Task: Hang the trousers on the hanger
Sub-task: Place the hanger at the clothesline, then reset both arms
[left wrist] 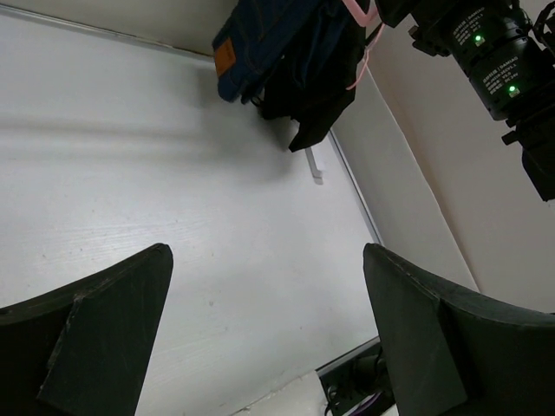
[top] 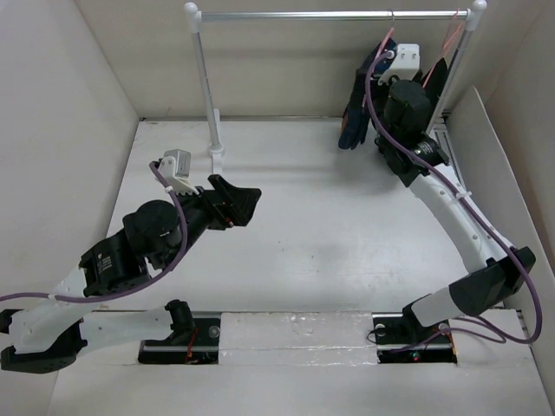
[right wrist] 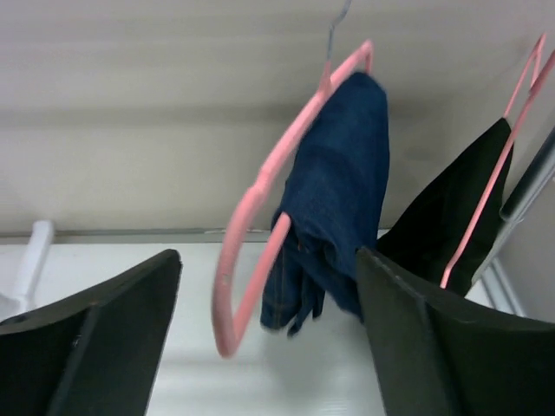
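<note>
The dark navy jeans (right wrist: 338, 199) hang draped over the pale-pink hanger (right wrist: 251, 234), which hangs by its hook from the rail (top: 329, 15) at the back right. The jeans also show in the top view (top: 357, 108) and the left wrist view (left wrist: 269, 43). My right gripper (right wrist: 269, 338) is open just in front of the hanger and jeans, holding nothing. My left gripper (top: 243, 204) is open and empty high over the table's left middle, far from the rail; in its wrist view (left wrist: 269, 338) only bare table lies between its fingers.
A second pink hanger (right wrist: 512, 113) draped with black cloth (right wrist: 442, 225) hangs right of the jeans, against the right rail post (top: 457, 65). The left rail post (top: 208, 95) stands on a base at the back left. White walls enclose the table.
</note>
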Robot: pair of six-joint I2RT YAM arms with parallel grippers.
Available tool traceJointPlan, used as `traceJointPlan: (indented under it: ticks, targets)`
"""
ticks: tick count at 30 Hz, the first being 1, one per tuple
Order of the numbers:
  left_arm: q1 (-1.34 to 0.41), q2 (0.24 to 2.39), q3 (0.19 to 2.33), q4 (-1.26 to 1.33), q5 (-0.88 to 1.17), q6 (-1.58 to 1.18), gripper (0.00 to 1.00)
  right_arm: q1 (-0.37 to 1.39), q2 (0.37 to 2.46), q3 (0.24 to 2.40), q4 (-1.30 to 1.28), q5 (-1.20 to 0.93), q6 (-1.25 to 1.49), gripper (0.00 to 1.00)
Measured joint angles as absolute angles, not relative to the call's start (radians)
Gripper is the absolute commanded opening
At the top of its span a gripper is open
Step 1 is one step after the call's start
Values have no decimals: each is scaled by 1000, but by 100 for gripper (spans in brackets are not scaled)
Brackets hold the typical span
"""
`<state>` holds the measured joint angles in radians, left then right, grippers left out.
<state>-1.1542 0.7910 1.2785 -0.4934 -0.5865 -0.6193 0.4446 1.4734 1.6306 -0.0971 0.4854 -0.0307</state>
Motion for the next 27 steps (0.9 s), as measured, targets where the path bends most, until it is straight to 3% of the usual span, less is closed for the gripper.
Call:
traceJointPlan:
  ticks: [1, 9, 13, 15, 16, 17, 18, 19, 22, 24, 25, 26, 27]
  targets:
    - [-1154, 793, 1275, -490, -583, -621, 86, 435, 1465, 1617, -97, 466, -15, 100]
    - [-1154, 844, 1250, -453, -567, -630, 77, 314, 1333, 1496, -126, 276, 105, 100]
    - [-1147, 908, 1250, -419, -558, -627, 61, 261, 1179, 1399, -150, 195, 156, 100]
    - [-1141, 949, 1250, -392, -546, -620, 49, 255, 1083, 1330, -163, 158, 175, 88]
    - [-1137, 978, 1250, -381, -537, -617, 36, 253, 1034, 1295, -170, 140, 183, 57]
    - [-1137, 990, 1251, -377, -533, -613, 19, 250, 985, 1253, -177, 123, 186, 10]
    - [-1136, 1037, 1258, -372, -524, -610, 18, 249, 948, 1220, -192, 110, 199, 10]
    - [-1137, 1072, 1264, -371, -512, -603, 2, 249, 899, 1182, -203, 93, 207, 0]
    - [-1137, 1156, 1284, -371, -487, -608, 0, 248, 782, 1077, -283, 43, 232, 0]
    - [-1137, 1188, 1285, -380, -479, -619, 7, 248, 715, 1024, -351, 6, 236, 1]
    - [-1137, 1195, 1285, -392, -478, -627, 22, 248, 690, 1005, -388, -10, 237, 7]
    - [-1137, 1196, 1282, -402, -477, -641, 30, 248, 663, 986, -429, -28, 238, 29]
    - [-1137, 1194, 1273, -405, -474, -657, 35, 248, 633, 968, -472, -44, 238, 43]
